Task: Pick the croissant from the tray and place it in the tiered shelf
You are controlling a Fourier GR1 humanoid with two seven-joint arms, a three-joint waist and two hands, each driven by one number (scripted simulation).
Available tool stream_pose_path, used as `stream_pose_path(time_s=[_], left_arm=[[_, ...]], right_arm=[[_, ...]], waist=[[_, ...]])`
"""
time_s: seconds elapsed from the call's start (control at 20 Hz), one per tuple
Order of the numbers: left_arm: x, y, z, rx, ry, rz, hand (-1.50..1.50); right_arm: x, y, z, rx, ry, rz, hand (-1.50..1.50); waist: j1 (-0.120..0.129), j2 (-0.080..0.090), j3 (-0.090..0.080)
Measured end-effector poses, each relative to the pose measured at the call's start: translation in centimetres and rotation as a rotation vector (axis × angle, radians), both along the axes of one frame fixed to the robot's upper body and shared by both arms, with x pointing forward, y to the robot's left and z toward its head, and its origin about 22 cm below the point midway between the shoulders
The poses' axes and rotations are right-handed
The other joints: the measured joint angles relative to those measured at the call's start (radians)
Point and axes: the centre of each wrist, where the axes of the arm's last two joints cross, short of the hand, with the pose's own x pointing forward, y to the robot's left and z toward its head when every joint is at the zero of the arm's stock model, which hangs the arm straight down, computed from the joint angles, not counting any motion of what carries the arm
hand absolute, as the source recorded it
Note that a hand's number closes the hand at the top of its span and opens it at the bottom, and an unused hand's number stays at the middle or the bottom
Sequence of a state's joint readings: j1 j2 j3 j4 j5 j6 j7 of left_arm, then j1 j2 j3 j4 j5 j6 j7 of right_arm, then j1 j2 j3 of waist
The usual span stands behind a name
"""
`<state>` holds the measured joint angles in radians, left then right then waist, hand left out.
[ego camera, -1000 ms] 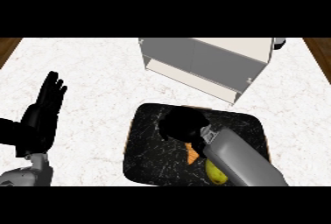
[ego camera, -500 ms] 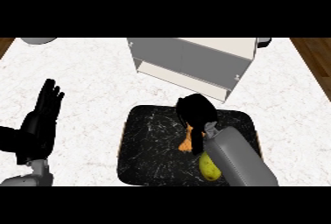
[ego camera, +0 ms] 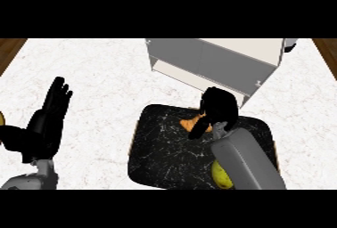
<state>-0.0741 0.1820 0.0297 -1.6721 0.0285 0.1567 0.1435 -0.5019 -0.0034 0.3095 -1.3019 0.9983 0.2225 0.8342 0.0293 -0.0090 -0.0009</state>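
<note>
Centre: right hand (ego camera: 218, 107) curled round orange croissant (ego camera: 196, 125), mostly hidden, above black marbled tray (ego camera: 164, 151); yellow item (ego camera: 222, 177) half behind grey forearm (ego camera: 247, 162); left hand (ego camera: 49, 116) fingers straight, left edge.

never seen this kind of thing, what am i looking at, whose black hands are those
One view, from a humanoid robot's head, looking steeply down at a white kitchen counter. The grey forearms and black hands are its own. The right hand is over a dark tray, fingers curled round an orange croissant. A yellow item, partly hidden by the forearm, lies on the tray too. Beyond stands a pale tiered shelf, where the croissant should go. The left hand rests open at the left.
</note>
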Motion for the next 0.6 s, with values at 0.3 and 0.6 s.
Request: stream_pose_path(time_s=[0.3,0.6], left_arm=[[0.6,-1.0,0.1,0.004,0.004,-0.056,0.0],[0.9,-1.1,-0.2,0.009,0.012,-0.049,0.0]], right_arm=[[0.0,3.7,6.2,0.143,-0.253,-0.148,1.5],[-0.2,6.1,11.9,0.181,-0.509,-0.193,1.5]], waist=[[0.048,0.004,0.0],[0.04,-0.005,-0.003]])
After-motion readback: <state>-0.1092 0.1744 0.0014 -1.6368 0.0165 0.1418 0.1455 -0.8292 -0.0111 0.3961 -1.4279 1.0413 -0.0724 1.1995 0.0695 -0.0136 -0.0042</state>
